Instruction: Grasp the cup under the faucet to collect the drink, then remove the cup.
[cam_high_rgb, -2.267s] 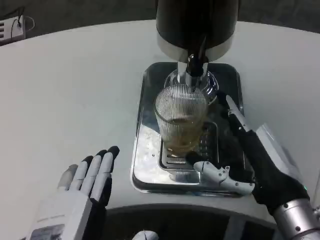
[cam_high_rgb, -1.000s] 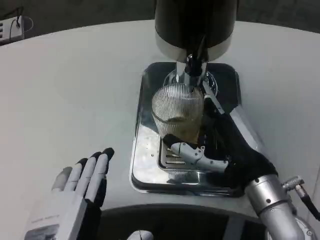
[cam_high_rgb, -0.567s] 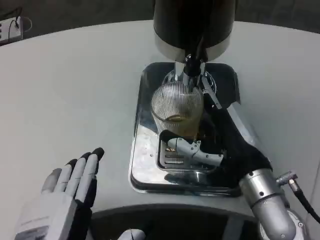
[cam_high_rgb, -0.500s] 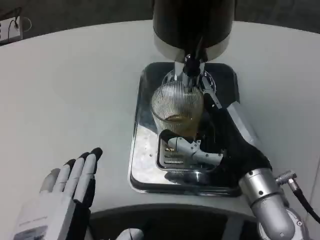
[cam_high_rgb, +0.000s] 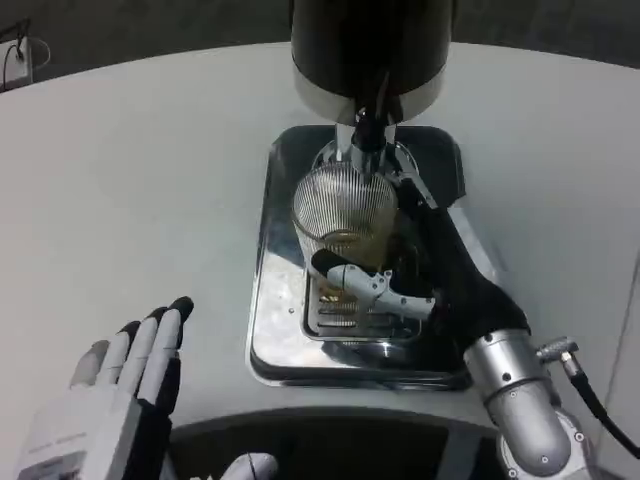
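Tray (cam_high_rgb: 270, 300), cup (cam_high_rgb: 345, 215) base behind hand (cam_high_rgb: 420, 290)

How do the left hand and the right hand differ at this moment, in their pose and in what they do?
The right hand is wrapped around the ribbed glass cup on the metal tray, under the faucet; the left hand holds nothing. The right hand's fingers curl around the cup; the left hand's fingers lie extended over the white table, a short way left of the tray. Both have white and black fingers.

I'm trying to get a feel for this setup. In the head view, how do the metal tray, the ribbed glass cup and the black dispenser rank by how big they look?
1. Metal tray, the largest.
2. Black dispenser, though the top edge of the picture cuts it off, so its full size is unsure.
3. Ribbed glass cup, the smallest, gripped by the right hand.
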